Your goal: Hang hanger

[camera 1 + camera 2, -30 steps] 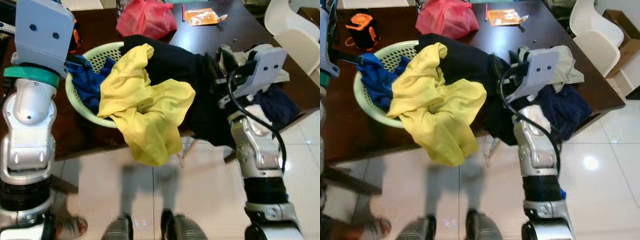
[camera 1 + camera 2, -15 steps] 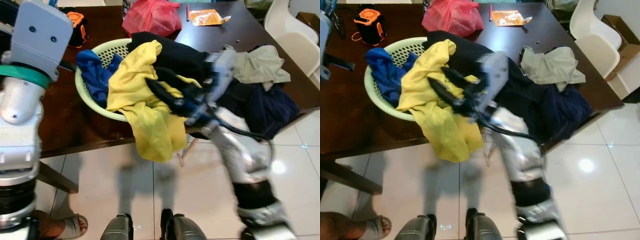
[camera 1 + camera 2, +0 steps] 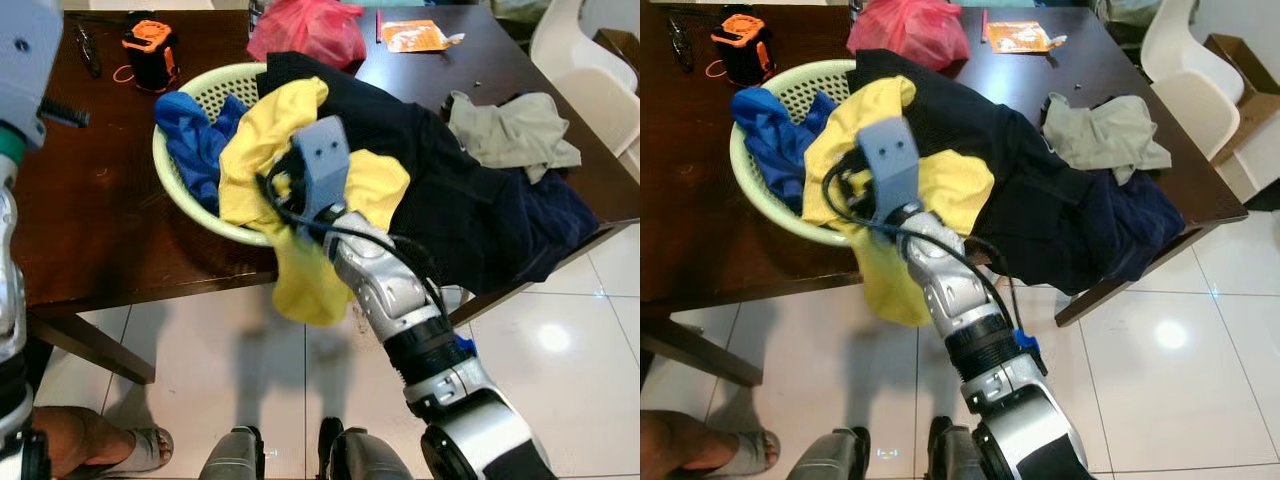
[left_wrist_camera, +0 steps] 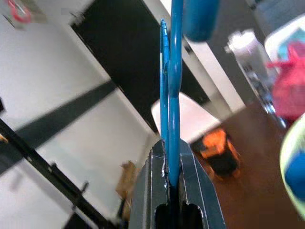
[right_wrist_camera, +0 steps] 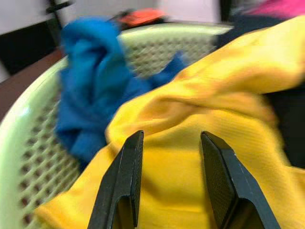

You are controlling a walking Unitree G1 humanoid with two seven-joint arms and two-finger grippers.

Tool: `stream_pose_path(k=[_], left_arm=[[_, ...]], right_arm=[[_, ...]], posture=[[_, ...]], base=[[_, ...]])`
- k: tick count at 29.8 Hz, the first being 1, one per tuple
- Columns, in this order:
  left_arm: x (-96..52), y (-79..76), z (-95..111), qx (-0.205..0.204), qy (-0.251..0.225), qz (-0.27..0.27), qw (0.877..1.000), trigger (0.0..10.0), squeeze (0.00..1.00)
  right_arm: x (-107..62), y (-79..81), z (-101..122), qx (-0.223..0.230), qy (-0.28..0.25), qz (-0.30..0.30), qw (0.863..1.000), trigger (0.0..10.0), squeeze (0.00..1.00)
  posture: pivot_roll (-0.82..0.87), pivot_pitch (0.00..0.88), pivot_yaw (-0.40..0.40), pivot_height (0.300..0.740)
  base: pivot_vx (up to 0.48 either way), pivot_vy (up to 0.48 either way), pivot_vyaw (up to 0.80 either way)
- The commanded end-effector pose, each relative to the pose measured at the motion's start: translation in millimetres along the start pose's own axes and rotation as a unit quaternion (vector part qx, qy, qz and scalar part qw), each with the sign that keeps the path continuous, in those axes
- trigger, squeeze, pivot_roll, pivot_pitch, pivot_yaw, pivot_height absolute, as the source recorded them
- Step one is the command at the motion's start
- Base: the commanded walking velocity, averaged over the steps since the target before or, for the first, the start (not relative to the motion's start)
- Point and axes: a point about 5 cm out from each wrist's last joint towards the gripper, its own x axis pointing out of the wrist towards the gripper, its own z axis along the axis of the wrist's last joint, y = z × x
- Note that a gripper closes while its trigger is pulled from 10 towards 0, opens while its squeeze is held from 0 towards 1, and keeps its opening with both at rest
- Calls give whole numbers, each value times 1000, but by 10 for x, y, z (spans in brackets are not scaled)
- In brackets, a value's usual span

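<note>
On the desk (image 3: 120, 230) sits our basket (image 3: 178, 196); over its yellow shirt (image 5: 200, 124) our right gripper (image 5: 172, 181) hangs spread, while our left gripper (image 4: 172, 179) clamps a blue hanger (image 4: 170, 86).

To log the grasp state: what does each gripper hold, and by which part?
The left gripper is shut on a thin blue plastic hanger, clamping one end of it. The right gripper is open above the yellow garment, holding nothing.

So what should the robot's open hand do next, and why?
Probably lower the right gripper onto the yellow cloth and close. Its fingers are open just above that cloth, which drapes over the green basket, while the left gripper holds the blue hanger.
</note>
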Motion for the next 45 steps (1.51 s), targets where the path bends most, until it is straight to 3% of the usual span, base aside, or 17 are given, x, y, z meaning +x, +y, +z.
stream_pose_path(k=[1, 5, 7, 8, 10, 11, 12, 16, 19, 22, 24, 27, 31, 36, 37, 39, 45], left_arm=[[-37, 4, 59, -2, -11, -2, 1000, 10000, 0], [-37, 2, 57, -3, -10, -3, 1000, 10000, 0], [-34, -14, 55, -5, -10, -6, 1000, 10000, 0], [-28, -44, 61, -9, -11, -12, 1000, 10000, 0], [-28, -52, 64, -10, -11, -14, 1000, 10000, 0], [-29, -54, 67, -10, -11, -14, 1000, 10000, 0], [-33, -54, 70, -11, -11, -14, 1000, 10000, 0], [-47, -46, 76, -11, -10, -11, 1000, 10000, 0], [-83, -24, 73, -11, -5, -5, 1000, 10000, 0], [-89, -20, 69, -11, -4, -4, 1000, 10000, 0], [-105, -27, 65, -12, -2, -2, 1000, 10000, 0], [-111, -25, 64, -12, -2, -1, 1000, 10000, 0], [-118, -17, 54, -12, 0, 0, 1000, 10000, 0], [-121, -27, 48, -14, 2, 0, 1000, 10000, 0], [-118, -37, 49, -15, 2, -1, 1000, 10000, 0], [-110, -50, 48, -19, 1, -3, 1000, 10000, 0], [-106, -59, 50, -21, 1, -1, 1000, 10000, 0]], right_arm=[[-28, -133, 166, -8, -36, -26, 999, 10000, 1000], [-40, -196, 288, -23, -59, -29, 998, 10000, 1000], [-39, -258, 441, -45, -84, -32, 995, 10000, 1000], [43, -250, 627, -88, -109, -16, 990, 10000, 1000], [80, -224, 649, -101, -110, -5, 989, 10000, 1000], [125, -136, 572, -111, -85, 26, 990, 10000, 0], [168, -16, 400, -105, -29, 65, 992, 10000, 0], [201, 55, 266, -89, 8, 68, 994, 10000, 0], [261, 87, 89, -49, 65, 51, 995, 10000, 0], [272, 87, 64, -44, 75, 49, 995, 10000, 0], [341, -153, 129, -60, 62, -27, 996, 10000, 0], [352, -293, 210, -73, 45, -64, 994, 10000, 0], [349, -475, 372, -87, 16, -91, 992, 10000, 0], [335, -558, 437, -105, 10, -90, 990, 10000, 0], [329, -545, 395, -125, 28, -53, 990, 10000, 0], [306, -478, 244, -109, 78, 31, 991, 10000, 0], [302, -307, 81, -72, 119, 116, 983, 10000, 0]], posture=[[184, 193, -50, 740], [177, 195, -48, 740], [174, 195, -46, 740], [167, 197, -48, 740], [168, 197, -48, 740], [170, 198, -50, 740], [172, 200, -52, 740], [177, 205, -62, 740], [178, 210, -74, 740], [178, 210, -74, 740], [176, 209, -88, 740], [174, 210, -89, 740], [169, 210, -90, 740], [161, 210, -90, 740], [156, 208, -87, 740], [149, 202, -87, 740], [154, 194, -92, 740]], base=[[0, 0, 0], [0, 0, 0], [0, 0, 0], [0, 0, 0], [0, 0, 0], [0, 0, 0], [0, 0, 0], [0, 0, 0], [0, 0, 0], [0, 0, 0], [0, 0, 0], [0, 0, 0], [0, 0, 0], [0, 0, 0], [0, 0, 0], [0, 0, 0], [0, 0, 0]])
